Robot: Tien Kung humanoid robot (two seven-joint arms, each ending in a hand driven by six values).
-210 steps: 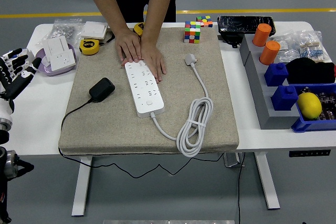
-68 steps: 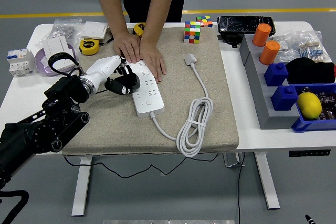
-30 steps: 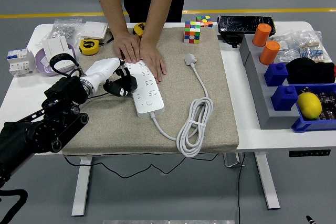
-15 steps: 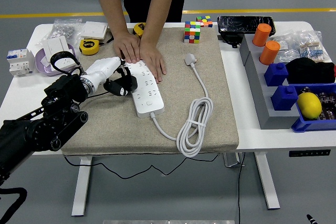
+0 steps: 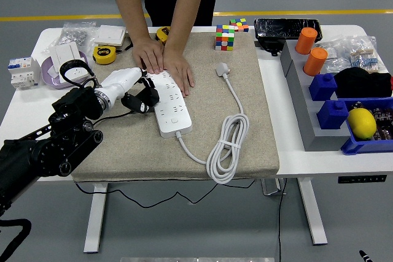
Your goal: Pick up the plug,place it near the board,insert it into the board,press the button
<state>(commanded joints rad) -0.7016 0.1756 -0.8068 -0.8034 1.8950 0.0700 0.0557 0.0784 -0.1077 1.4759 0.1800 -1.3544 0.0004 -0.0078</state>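
The white power strip [image 5: 170,105] lies lengthwise on the beige mat [image 5: 123,145], its round button [image 5: 174,120] near the close end. A person at the far side presses both hands [image 5: 164,59] flat on the strip's far end. My left hand [image 5: 136,93] reaches in from the left and is shut on the black plug [image 5: 140,100], holding it just above the mat against the strip's left edge. The plug's black cord trails back under my forearm. My right arm is out of sight.
The strip's own white cable is coiled [image 5: 228,145] on the mat's right half, ending in a white plug [image 5: 222,69]. A Rubik's cube [image 5: 225,37] stands at the mat's far edge. Tape measures [image 5: 104,54], sockets [image 5: 70,61] and a purple dish sit far left; bins with orange cups [image 5: 311,53] right.
The plug lay loose on the mat seven seconds ago; my left hand has since closed on it and carried it to the strip's left edge. In the last second it has barely moved.
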